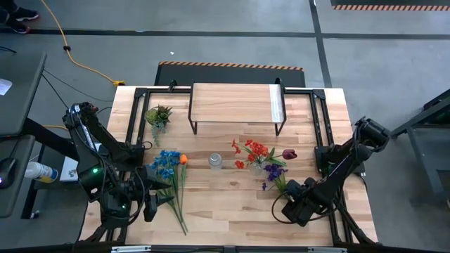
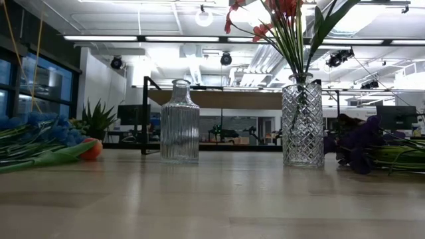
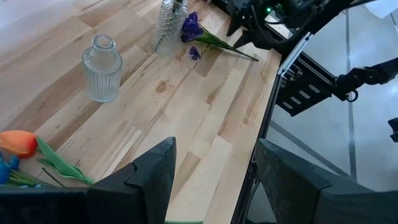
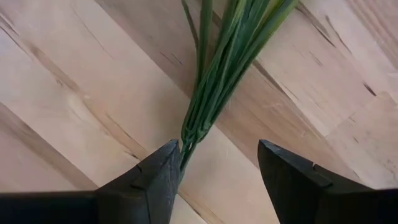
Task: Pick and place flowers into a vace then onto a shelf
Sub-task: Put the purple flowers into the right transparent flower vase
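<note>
A blue bunch of flowers (image 1: 167,163) with one orange bloom (image 3: 17,142) lies on the table at the left, stems toward the near edge. My left gripper (image 1: 153,204) hovers open beside those stems, with the table's edge and the floor in view between its fingers (image 3: 214,152). Red flowers (image 1: 253,150) stand in a diamond-cut vase (image 2: 302,119). A ribbed glass bottle (image 2: 179,121) stands beside it. Purple flowers (image 1: 275,171) lie at the right. My right gripper (image 4: 217,155) points down, open, its fingers on either side of their green stem ends (image 4: 198,127).
The shelf (image 1: 237,103) stands at the far middle of the table on black legs. A small potted plant (image 1: 158,116) stands to its left. A black frame (image 1: 320,112) runs along the table's sides. Bare planks lie between the vases and the near edge.
</note>
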`<state>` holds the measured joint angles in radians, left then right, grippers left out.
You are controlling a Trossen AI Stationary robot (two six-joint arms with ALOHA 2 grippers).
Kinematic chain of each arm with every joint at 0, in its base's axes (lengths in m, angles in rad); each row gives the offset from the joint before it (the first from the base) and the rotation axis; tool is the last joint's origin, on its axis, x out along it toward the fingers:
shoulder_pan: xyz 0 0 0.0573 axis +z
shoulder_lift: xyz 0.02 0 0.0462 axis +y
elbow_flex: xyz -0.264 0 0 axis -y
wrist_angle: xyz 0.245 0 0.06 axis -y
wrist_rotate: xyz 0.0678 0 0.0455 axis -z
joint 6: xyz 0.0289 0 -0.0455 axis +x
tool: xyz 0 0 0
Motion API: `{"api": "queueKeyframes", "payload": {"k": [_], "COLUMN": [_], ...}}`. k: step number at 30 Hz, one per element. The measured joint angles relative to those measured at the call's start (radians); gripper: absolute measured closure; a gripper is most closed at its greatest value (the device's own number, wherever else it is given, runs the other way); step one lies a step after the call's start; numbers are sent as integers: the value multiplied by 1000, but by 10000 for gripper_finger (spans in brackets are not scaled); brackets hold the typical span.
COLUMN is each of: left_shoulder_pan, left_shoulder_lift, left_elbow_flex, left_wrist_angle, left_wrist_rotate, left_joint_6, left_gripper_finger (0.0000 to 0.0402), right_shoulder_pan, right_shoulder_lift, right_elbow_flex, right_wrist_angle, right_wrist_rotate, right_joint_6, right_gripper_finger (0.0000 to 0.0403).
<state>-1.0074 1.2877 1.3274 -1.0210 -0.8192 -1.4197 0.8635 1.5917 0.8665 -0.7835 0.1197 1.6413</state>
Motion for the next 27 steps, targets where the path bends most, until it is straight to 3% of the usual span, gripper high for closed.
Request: {"api": "queueKeyframes", "payload": {"k": [11,19,27], "left_shoulder_pan": [0,0,0], "left_shoulder_lift": [0,0,0], "left_elbow_flex": [0,0,0], "left_wrist_angle": [-9,-10,1], "left_wrist_rotate": [0,0,0], "left_joint_6": [1,1,0], "left_gripper_finger": [149,149,149], "right_shoulder_pan": [0,-18,-45], "right_shoulder_lift": [0,-8,-10], "right_elbow_flex": [0,-135,-163], "right_wrist_angle": [31,223,244], "right_wrist_rotate": [19,12,1], "right_joint_6": [0,27,-26], "right_gripper_finger": [196,196,206]}}
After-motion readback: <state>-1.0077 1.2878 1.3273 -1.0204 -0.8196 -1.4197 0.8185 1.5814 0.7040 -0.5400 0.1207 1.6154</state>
